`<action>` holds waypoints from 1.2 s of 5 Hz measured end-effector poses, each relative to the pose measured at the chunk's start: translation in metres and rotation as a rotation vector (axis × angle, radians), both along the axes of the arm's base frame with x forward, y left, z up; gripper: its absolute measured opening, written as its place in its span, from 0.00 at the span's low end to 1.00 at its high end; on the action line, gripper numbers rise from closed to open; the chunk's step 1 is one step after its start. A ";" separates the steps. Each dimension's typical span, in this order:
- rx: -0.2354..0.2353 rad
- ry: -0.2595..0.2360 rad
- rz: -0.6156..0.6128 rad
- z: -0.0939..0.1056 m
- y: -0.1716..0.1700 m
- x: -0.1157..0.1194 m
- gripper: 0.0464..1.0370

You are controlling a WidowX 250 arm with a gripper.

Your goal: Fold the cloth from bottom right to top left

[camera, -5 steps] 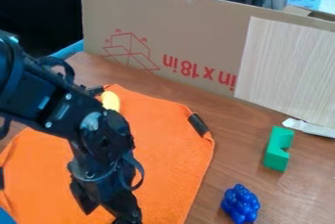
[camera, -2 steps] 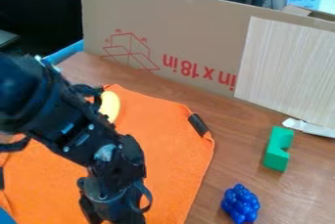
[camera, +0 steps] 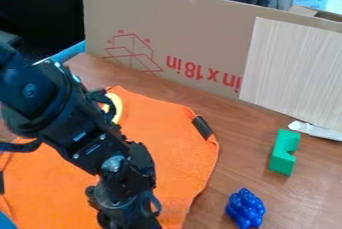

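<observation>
- From where I stand, the cloth, a big bright-orange one, lies spread over the left and middle of the brown wooden table, its lower right edge bending inward near the bottom of the view.
- The black robot arm slants over it from the left, and its black two-finger gripper hangs down at the bottom edge of the view, over the cloth's lower part.
- I can't tell whether that gripper is clenched, released or grasping any cloth.
- A smooth yellow thing sits on the cloth near its top corner, partly hidden by the arm.
- A short black strip lies at the cloth's upper right edge.
- Off to the right of the cloth are a notched green block and, nearer me, a bumpy blue cluster.
- A brown cardboard panel stands behind, a pale wood-grain board against its right part.
</observation>
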State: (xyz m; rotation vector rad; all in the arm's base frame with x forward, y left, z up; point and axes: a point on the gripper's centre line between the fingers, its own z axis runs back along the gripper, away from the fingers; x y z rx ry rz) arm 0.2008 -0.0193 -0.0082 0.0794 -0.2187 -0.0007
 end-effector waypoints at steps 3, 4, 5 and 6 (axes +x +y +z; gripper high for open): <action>-0.105 -0.095 0.145 0.062 0.053 0.027 0.01; -0.162 -0.129 0.220 0.089 0.091 0.044 0.01; -0.208 -0.080 0.229 0.098 0.115 0.056 0.01; -0.211 -0.068 0.222 0.107 0.141 0.068 0.01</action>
